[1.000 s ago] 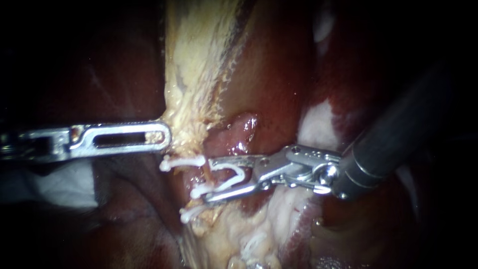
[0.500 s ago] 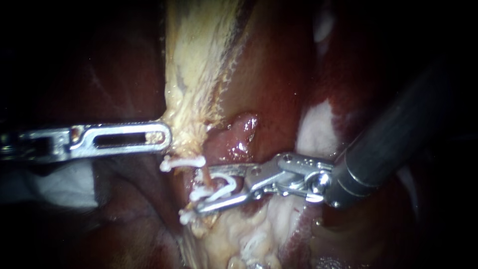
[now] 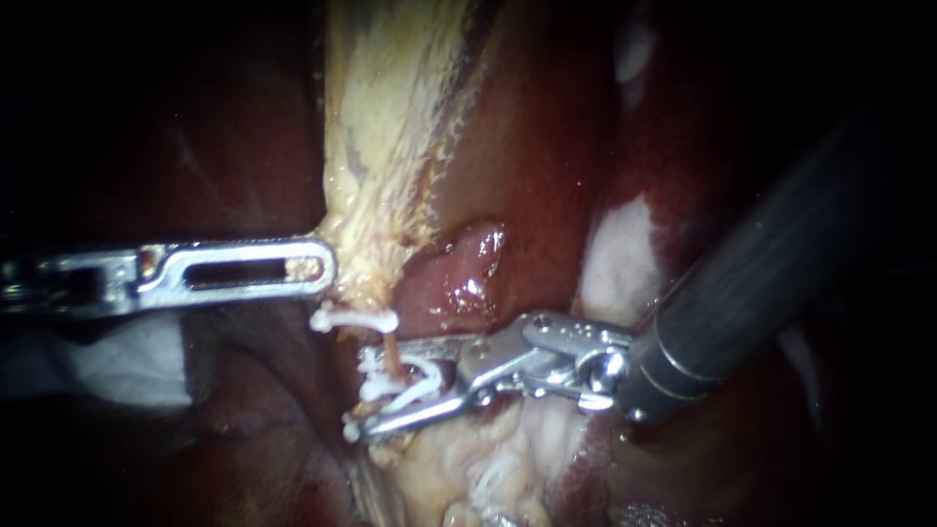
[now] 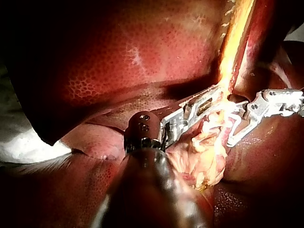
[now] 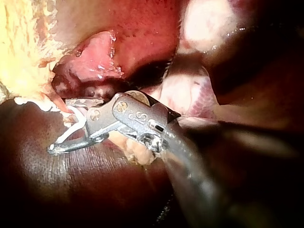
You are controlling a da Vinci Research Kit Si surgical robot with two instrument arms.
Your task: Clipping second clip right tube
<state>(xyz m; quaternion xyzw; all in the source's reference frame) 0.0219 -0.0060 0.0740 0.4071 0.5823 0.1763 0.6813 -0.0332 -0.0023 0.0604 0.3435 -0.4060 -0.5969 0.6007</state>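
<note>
Jaws of the right instrument (image 3: 379, 386) stand apart, carrying a white clip (image 3: 427, 379) astride the thin tube (image 3: 390, 351); the clip lies crosswise, its open end pointing toward the left instrument (image 3: 322, 265), while the tube runs up-down. Left jaws clench pale yellow tissue (image 3: 376, 195). One seated clip (image 3: 356, 317) crosses the tube just above.

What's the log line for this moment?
step: clipping, not yet closed | right instrument: holds open clip astride tube | left instrument: shut on pale tissue | other clip: closed just above
</note>
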